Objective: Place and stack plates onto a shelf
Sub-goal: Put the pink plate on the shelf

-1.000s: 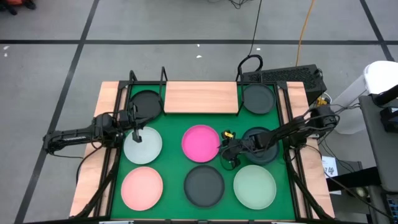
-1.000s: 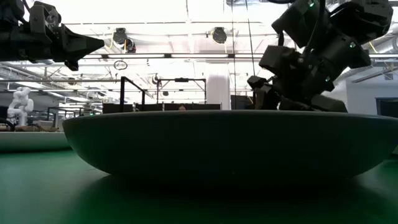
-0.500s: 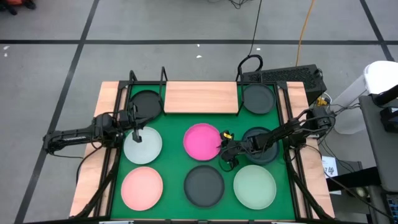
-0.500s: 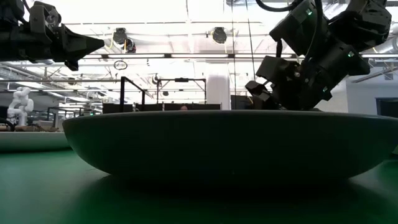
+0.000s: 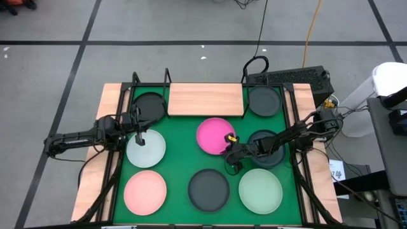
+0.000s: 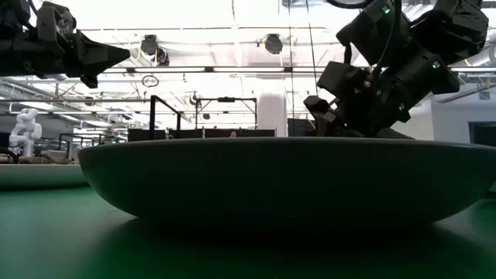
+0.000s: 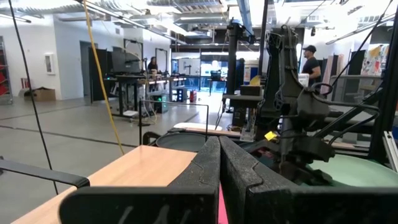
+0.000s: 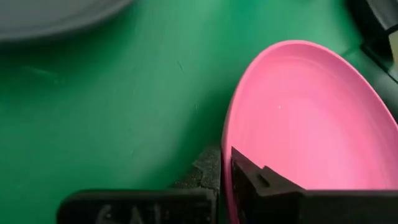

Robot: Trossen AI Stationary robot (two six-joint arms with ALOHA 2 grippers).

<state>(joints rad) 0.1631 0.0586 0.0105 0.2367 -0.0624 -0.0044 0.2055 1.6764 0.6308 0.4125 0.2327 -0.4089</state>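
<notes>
The hot pink plate (image 5: 213,135) sits at the middle of the green mat, just near of the shelf (image 5: 205,100), a light wood board on a black frame. My right gripper (image 5: 228,149) is shut on the plate's near right rim. My left gripper (image 5: 140,136) hangs shut above the whitish plate (image 5: 146,148) at the left and touches nothing. A black plate (image 5: 149,105) and a dark grey-teal plate (image 5: 264,100) lie on either side of the shelf. Pale pink (image 5: 145,192), dark (image 5: 208,189) and mint green (image 5: 261,189) plates lie in the near row. My right gripper pinches the hot pink plate's rim (image 8: 226,163) between its two fingers, one finger (image 8: 249,177) on the inner face and the other under the outer wall. It comes in from the table's right, slanting down. The plate sits tilted, held rim raised; whether its far rim rests on the mat, I cannot tell.
Another dark plate (image 5: 263,147) lies under my right arm. The shelf's black frame posts (image 5: 167,76) stand at the far edge. A dark plate (image 6: 256,178) fills the low view's foreground. Cables and a black box (image 5: 289,77) lie beyond the far right corner.
My right gripper has shut on the hot pink plate's near right rim. The plate has tipped up from lying flat and shifted a little toward the shelf and the table's right.
</notes>
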